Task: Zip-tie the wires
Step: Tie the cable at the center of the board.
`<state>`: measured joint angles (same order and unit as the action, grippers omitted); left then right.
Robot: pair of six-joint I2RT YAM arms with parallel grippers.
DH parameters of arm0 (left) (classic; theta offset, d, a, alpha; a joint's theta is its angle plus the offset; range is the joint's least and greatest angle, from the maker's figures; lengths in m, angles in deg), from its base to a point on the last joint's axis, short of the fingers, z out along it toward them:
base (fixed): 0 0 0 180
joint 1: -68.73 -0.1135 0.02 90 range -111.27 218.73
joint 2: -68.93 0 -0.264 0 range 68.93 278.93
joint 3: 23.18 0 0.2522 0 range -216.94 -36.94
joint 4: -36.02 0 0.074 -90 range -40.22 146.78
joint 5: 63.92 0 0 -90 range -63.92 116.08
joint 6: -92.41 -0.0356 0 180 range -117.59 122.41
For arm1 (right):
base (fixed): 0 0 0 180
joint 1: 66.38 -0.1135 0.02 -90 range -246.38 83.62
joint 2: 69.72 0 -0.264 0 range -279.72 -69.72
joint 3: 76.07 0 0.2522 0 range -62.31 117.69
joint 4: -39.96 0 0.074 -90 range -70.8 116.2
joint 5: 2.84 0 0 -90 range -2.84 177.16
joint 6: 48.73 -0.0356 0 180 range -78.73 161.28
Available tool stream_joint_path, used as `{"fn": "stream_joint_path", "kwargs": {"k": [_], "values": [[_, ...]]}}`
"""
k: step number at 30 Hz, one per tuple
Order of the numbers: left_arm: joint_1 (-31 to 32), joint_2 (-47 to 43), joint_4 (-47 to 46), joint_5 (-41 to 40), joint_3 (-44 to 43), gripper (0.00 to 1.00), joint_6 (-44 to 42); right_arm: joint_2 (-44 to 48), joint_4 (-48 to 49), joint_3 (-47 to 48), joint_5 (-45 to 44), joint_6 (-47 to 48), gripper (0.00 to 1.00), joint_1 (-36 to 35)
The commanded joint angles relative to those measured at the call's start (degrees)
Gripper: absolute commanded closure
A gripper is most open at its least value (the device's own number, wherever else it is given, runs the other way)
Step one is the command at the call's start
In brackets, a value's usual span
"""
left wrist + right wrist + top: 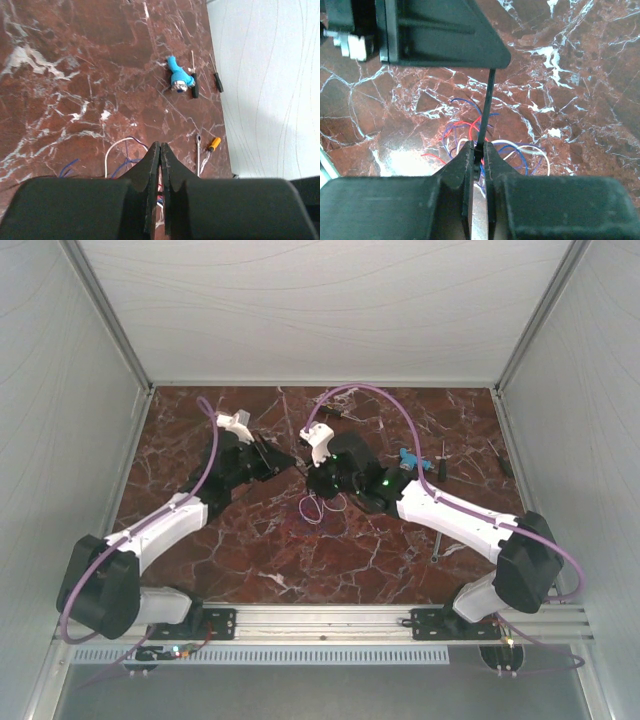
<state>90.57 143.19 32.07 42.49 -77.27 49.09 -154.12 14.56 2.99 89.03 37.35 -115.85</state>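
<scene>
Wires (470,131) look feather-light and springy, best gathered where loops cross; right tool (479,148) pinches a black zip tie (487,102), left tool (160,148) is clenched shut.

The worktop (230,550) is a red-brown marbled slab with white veins running all over it. Near its middle lie the wires (320,508), a loose tangle of thin blue, red and white loops on the stone. Well to the right lies a blue tool (407,459) with a black-handled screwdriver (442,462) just beside it and a second screwdriver (500,458) nearer the right wall. Closer to the near edge lie a small wrench (198,150) and an orange-handled tool (214,144), side by side.
</scene>
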Motion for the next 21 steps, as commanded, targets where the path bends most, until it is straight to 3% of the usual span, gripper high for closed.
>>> {"fn": "stream_joint_path", "kwargs": {"k": [1,21], "values": [[-3.49,0.96,-3.10,-5.70,-4.21,1.00,-2.20,1.36,-4.05,-1.38,1.29,-0.65,1.00,-0.78],[-9.07,2.22,-1.57,-6.56,-7.29,1.00,-3.39,-0.17,-2.24,-3.67,1.82,-1.50,1.00,-0.85]]}}
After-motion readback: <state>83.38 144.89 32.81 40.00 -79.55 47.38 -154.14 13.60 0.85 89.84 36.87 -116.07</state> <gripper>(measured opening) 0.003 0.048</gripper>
